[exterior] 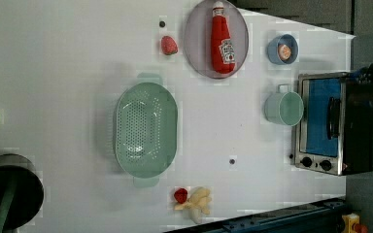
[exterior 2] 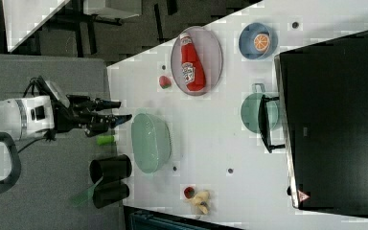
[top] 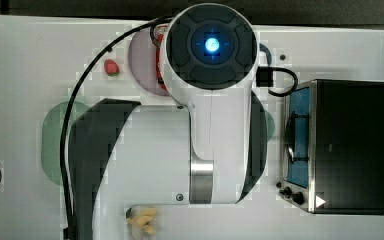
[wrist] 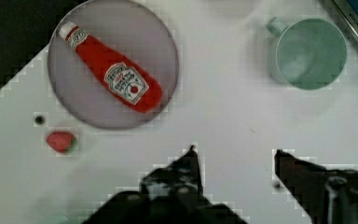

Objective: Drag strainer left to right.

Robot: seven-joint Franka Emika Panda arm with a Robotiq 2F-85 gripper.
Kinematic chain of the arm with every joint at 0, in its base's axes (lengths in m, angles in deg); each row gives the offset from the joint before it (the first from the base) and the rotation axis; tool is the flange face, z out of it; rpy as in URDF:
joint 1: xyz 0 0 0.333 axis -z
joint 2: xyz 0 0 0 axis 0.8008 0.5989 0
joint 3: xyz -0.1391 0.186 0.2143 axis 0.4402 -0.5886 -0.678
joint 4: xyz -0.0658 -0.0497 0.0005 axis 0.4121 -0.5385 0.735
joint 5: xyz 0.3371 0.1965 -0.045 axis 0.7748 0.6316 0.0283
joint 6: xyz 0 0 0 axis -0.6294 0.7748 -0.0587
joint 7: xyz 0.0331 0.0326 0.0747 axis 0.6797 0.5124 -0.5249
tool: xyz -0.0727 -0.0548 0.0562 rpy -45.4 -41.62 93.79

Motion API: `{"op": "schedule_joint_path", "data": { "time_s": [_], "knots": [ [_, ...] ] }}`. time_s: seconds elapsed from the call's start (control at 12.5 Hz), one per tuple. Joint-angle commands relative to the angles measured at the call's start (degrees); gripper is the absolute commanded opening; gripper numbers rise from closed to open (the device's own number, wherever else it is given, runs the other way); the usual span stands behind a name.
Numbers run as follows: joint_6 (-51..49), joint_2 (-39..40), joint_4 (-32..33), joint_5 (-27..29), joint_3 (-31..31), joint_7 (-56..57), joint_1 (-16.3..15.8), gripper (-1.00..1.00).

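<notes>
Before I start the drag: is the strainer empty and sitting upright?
Yes. In the left view the strainer sits open side up on the table, its perforated base bare, nothing inside.

strainer [top: 55, 142] half hidden under arm [top: 145, 155]

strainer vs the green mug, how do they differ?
The strainer is a large oval with a grid of small holes in its base; the mug is smaller, round and solid-walled. The strainer has a tab at each end; the mug has one handle. The strainer sits mid-table in the left view; the mug sits beside the toaster oven. Both are green, open and empty.
</notes>
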Motion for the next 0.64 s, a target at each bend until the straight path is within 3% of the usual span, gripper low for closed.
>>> {"op": "schedule_joint_path", "data": {
  "time_s": [0.08,0.24,0.64],
  "knots": [
    [-10.0,-12.8,1.0,-2.1,2.2,-8.3,2.2,0.60],
    [-9.4,-12.8,1.0,-1.6,1.3,-8.3,1.7,0.99],
    [-9.3,-11.0,1.0,1.2,-9.5,-12.5,-1.5,1.00]
  ]
}}
